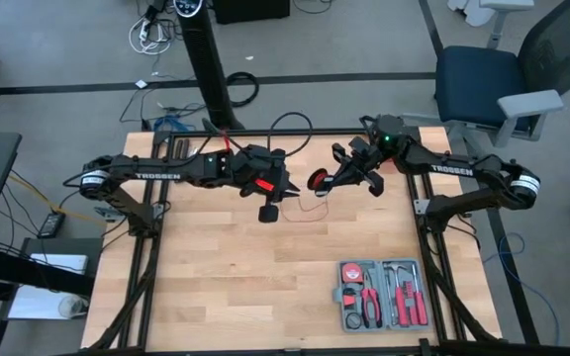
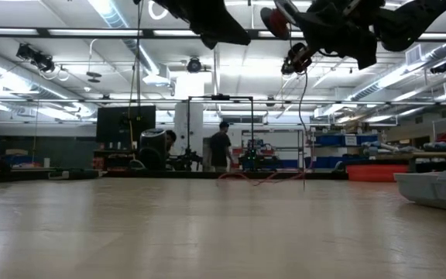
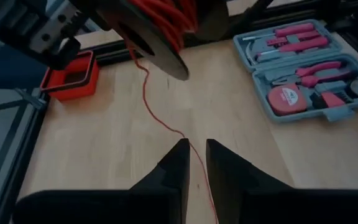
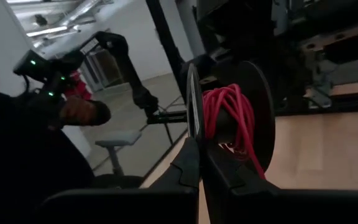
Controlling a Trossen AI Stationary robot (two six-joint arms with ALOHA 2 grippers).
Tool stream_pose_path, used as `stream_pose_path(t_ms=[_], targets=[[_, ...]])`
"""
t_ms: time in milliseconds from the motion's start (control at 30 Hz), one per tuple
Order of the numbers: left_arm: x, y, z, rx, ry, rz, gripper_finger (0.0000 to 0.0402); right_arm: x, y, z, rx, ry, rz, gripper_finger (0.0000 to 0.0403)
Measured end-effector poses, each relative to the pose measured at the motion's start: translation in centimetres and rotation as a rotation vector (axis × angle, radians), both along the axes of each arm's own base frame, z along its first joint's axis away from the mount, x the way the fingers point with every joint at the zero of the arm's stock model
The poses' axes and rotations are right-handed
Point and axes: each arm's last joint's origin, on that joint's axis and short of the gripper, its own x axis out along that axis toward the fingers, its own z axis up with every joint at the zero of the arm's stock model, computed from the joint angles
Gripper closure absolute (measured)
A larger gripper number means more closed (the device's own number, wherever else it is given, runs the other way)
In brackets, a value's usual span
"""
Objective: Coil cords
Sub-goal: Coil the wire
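Winding is under way: the red cord (image 4: 230,118) sits mostly wrapped on a black spool (image 4: 253,106) clamped in the right gripper (image 1: 336,178) above the table's far middle, its tail trailing onto the wood. Left gripper (image 3: 193,163) hangs beside it, jaws slightly apart and clear of the loose strand; next it likely must feed that slack toward the spool.

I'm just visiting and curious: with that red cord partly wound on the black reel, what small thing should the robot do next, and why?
Probably the left hand should reach for the red cord hanging clear of its slightly parted fingers. The right hand holds the reel up, partly wound, while loose cord trails on the table, so it needs guiding.
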Motion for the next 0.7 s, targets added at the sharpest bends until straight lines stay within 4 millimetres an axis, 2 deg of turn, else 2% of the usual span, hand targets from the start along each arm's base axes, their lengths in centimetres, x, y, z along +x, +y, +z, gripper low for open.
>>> stream_pose_path(t_ms=[133,333,533,633,700], targets=[[0.3,0.0,0.3,-0.003,-0.067,0.007,0.0344,-0.6,0.1,0.0,-0.057,-0.003,-0.022,0.0402],[0.3,0.0,-2.1,0.010,-0.265,0.000,0.0344,-1.9,0.7,0.4,-0.120,0.023,-0.093,0.0402],[-1.2,0.5,-5.5,0.017,-0.525,0.077,0.0344,-2.9,1.1,0.8,-0.195,0.031,-0.195,0.0402],[-2.4,1.4,-6.1,-0.020,-0.669,0.179,0.0344,-2.8,1.4,0.9,-0.233,0.026,-0.237,0.0402],[-2.8,2.1,-6.4,-0.064,-0.680,0.213,0.0344,-2.5,1.6,0.8,-0.265,0.024,-0.260,0.0402]])
